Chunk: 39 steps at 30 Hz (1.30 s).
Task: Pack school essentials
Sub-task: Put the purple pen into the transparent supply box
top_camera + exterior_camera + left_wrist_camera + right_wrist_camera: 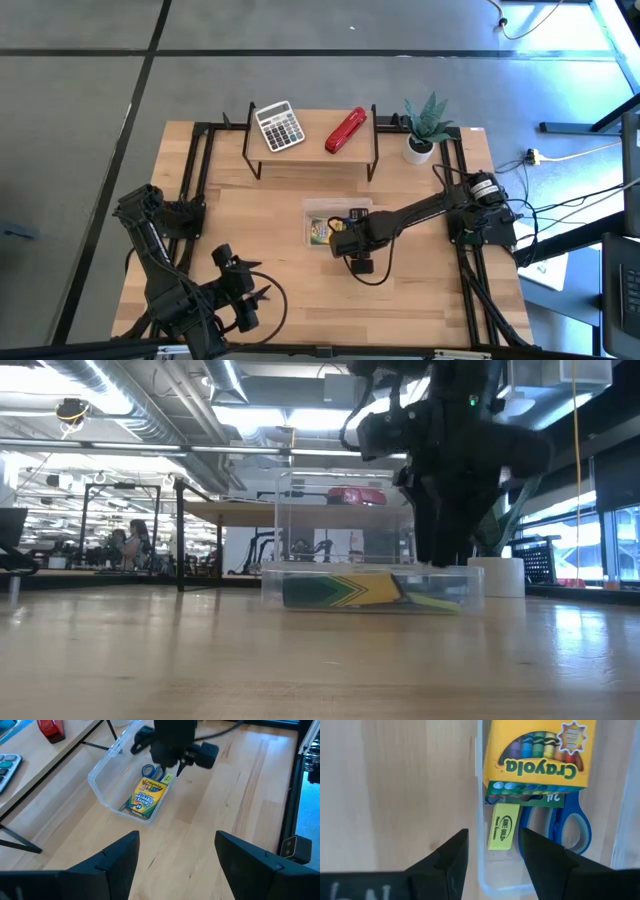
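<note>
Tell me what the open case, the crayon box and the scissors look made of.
The case looks like clear glossy plastic: the table shows through its walls. The crayon box seems printed cardboard, flat-faced with a folded edge. The scissors have blue handles, probably smooth moulded plastic; their blades are hidden under the box.

High view: overhead, straight down on whole table [270,250] and both arms. Low view: table height, level across wood toward room behind, close to clear container [372,586]. Left wrist view: angled down from farther off, same clear container mid-frame (crayon box [147,795] inside). Right wrist view: directly above, very near, crayon box and blue-handled scissors [570,827] fill frame.
</note>
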{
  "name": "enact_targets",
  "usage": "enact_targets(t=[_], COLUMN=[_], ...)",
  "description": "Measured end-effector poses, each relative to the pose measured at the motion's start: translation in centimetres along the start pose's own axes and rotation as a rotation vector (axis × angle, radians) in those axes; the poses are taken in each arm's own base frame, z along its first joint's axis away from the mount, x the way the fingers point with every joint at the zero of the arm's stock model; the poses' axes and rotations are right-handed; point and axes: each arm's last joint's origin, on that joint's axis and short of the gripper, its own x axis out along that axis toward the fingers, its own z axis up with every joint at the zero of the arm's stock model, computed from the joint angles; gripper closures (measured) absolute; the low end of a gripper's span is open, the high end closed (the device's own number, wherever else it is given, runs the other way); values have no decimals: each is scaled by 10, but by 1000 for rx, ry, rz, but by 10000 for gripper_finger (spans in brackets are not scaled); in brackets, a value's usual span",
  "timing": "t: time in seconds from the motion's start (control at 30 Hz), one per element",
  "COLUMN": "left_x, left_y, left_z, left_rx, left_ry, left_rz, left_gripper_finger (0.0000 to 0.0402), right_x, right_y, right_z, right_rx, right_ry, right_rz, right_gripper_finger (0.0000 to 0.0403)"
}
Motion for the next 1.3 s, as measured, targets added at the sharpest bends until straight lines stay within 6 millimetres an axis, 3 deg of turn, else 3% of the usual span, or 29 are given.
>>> enact_targets(t=[0.23, 0.5, 0.73, 1.0, 1.3], left_x=[-2, -14, -14, 15, 54], left_y=[0, -3, -8, -16, -14], left_z=[-4, -17, -54, -98, -138], left_rx=[7, 80, 147, 199, 205], left_ry=[84, 238, 285, 295, 294], left_rz=[-18, -86, -78, -101, -108], left_gripper_finger=[148, 148, 148, 148, 148], right_x=[-47, -98, -134, -174, -183], right_y=[0, 24, 45, 50, 50], right_z=[4, 14, 23, 30, 31], right_rx=[74, 92, 10, -42, -39], right_ry=[-117, -278, -429, -554, -583], right_rz=[46, 126, 188, 228, 239], right_gripper_finger=[222, 221, 221, 221, 221])
